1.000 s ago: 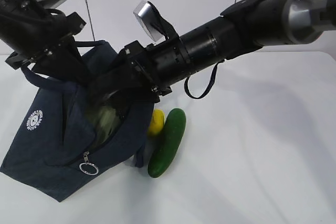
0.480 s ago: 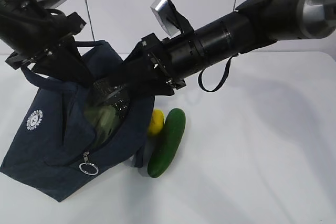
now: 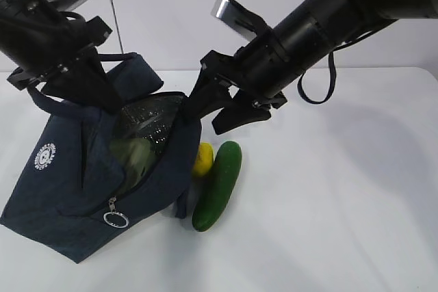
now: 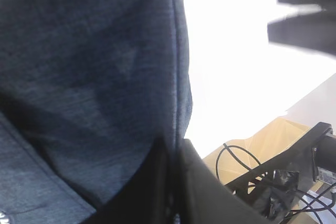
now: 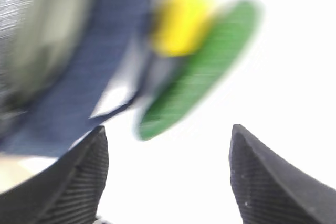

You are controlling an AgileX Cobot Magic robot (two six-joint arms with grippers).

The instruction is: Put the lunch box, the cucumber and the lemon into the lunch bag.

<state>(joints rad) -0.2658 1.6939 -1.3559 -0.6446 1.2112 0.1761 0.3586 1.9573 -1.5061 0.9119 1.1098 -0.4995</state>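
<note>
On the table (image 3: 342, 203), the cucumber (image 3: 217, 186) lies lengthwise toward the camera, the lemon (image 3: 202, 158) touching its far left side, both just below the released right end effector (image 3: 215, 114); beyond, the left end effector (image 4: 170, 182), clenched on fabric, holds the lunch bag (image 3: 68, 189) open, lunch box (image 3: 137, 152) inside

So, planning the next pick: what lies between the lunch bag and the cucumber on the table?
The lemon lies there, wedged between the lunch bag and the cucumber; the exterior view shows it.
</note>
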